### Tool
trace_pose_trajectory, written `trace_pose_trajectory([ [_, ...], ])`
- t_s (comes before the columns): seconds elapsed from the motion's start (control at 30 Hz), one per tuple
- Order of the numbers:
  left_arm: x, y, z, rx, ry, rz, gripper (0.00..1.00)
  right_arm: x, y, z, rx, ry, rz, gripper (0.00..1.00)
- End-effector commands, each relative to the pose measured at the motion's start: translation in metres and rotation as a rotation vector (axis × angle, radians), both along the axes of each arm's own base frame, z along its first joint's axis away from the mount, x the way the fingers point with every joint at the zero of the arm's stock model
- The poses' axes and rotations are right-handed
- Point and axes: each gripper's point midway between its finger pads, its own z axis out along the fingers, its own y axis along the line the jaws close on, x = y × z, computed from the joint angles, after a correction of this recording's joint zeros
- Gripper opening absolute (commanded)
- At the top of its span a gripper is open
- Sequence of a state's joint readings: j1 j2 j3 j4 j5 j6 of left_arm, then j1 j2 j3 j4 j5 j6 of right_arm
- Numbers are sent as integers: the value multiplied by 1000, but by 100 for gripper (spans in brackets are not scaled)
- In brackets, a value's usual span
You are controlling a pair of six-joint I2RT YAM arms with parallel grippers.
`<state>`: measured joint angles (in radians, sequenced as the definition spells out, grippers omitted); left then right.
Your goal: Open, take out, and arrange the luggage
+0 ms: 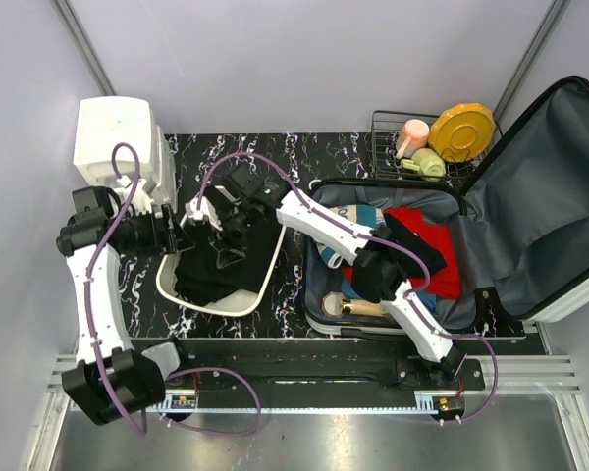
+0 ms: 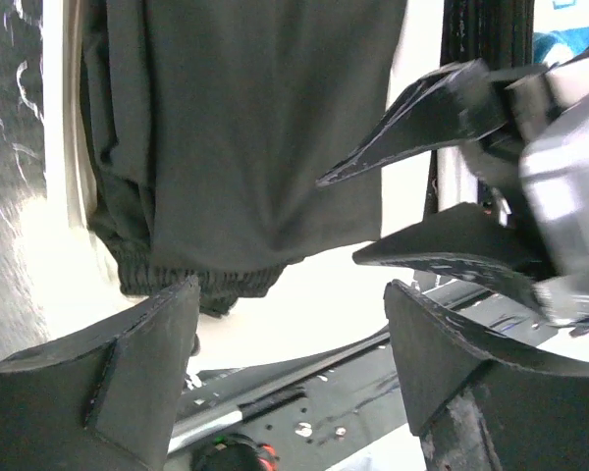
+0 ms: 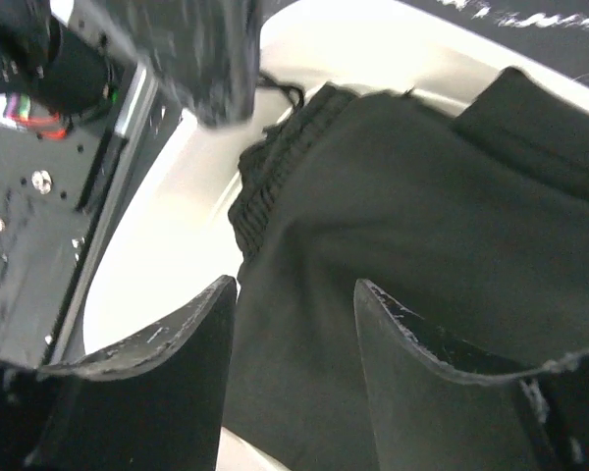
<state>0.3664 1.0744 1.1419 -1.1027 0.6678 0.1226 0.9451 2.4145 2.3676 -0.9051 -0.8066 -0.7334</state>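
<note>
Hovering over the white tub [image 1: 216, 307] with both arms, I have my left fingers [image 1: 192, 224] spread wide with nothing between them. My left wrist camera shows white tub wall and the edge of a black garment through the gap. My right fingers [image 1: 228, 218] are parted too and grip nothing. They hang just above the black garment [image 3: 422, 245] heaped in the tub, and I cannot tell whether their tips touch the cloth. The two sets of fingers sit close together, the right ones at 3 o'clock of the left in the top view. The garment's ribbed waistband [image 3: 275, 177] lies toward the near rim of the tub.

The luggage [image 1: 530, 206] is on the black marbled desk [image 1: 294, 157] at 3 o'clock of the tub, just beside it. It lies open, its lid tilted back toward 2 o'clock with the dark grey lining showing. Inside its lower half I see a red garment [image 1: 442, 257], a dark cloth [image 1: 412, 240] draped across it, a teal piece [image 1: 358, 214] at the far end, and a pale tube-like item [image 1: 358, 307] at the near end.

At 12 o'clock of the luggage stands a wire rack [image 1: 383, 147] with a yellow plate [image 1: 461, 130], a pink cup [image 1: 410, 135] and a green item [image 1: 427, 162]. A white drawer unit [image 1: 113, 132] stands at 10 o'clock of the tub.
</note>
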Motion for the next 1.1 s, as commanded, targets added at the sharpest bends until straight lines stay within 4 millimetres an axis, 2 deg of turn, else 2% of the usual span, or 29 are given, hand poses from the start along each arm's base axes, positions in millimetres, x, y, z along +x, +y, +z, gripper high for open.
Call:
trace_pose_trajectory([
  [0.0,23,-1,21,160,-243,-327,80,29,13,79,139,70,-185,62],
  [0.03,27,7,17,218,-232,-339,80,35,10,89,151,94,-219,64],
  [0.07,33,10,22,249,-245,-360,79,51,1,109,180,129,-285,64],
  [0.13,38,11,12,280,-212,-436,78,65,-14,122,190,171,-340,65],
  [0.17,42,10,11,285,-215,-459,77,70,-24,142,214,186,-377,67],
  [0.2,45,4,3,290,-195,-502,77,87,-42,138,198,200,-435,68],
  [0.23,49,6,-4,325,-174,-511,77,92,-52,141,194,199,-462,68],
  [0.27,49,3,-13,329,-148,-524,77,94,-68,161,220,167,-482,69],
  [0.3,50,-6,-24,323,-119,-561,77,108,-87,149,183,159,-548,71],
  [0.33,55,-7,-31,344,-112,-568,77,112,-100,149,172,145,-577,73],
  [0.37,51,-12,-46,341,-71,-583,77,110,-119,167,189,99,-596,74],
  [0.4,50,-22,-60,336,-27,-611,76,113,-135,149,133,100,-648,78],
  [0.43,57,-21,-70,364,-21,-599,75,123,-157,149,119,83,-703,79],
  [0.47,53,-23,-85,358,12,-603,75,116,-176,161,115,47,-722,81],
  [0.5,52,-29,-100,348,53,-610,75,115,-195,145,60,43,-756,81],
  [0.53,58,-28,-111,371,64,-600,73,112,-216,138,12,42,-786,82],
  [0.57,53,-26,-125,366,108,-597,72,102,-234,137,-17,-11,-778,83],
  [0.6,48,-37,-141,351,159,-632,72,101,-250,131,-68,-59,-806,83],
  [0.67,42,-46,-156,320,210,-652,69,80,-276,114,-167,-105,-780,84],
  [0.7,36,-59,-163,270,241,-675,69,74,-284,110,-198,-120,-773,84],
  [0.77,32,-72,-165,228,257,-690,69,56,-295,102,-233,-127,-728,85],
  [0.83,29,-89,-156,150,256,-703,70,44,-295,98,-234,-97,-688,86],
  [0.87,34,-95,-148,122,249,-692,71,40,-293,94,-238,-88,-657,90],
  [0.9,36,-103,-139,73,231,-701,73,35,-290,91,-238,-75,-624,93],
  [0.93,45,-110,-117,42,191,-704,77,26,-290,76,-277,-91,-531,99],
  [1.07,64,-114,-77,45,81,-692,85,26,-288,54,-301,-168,-427,100],
])
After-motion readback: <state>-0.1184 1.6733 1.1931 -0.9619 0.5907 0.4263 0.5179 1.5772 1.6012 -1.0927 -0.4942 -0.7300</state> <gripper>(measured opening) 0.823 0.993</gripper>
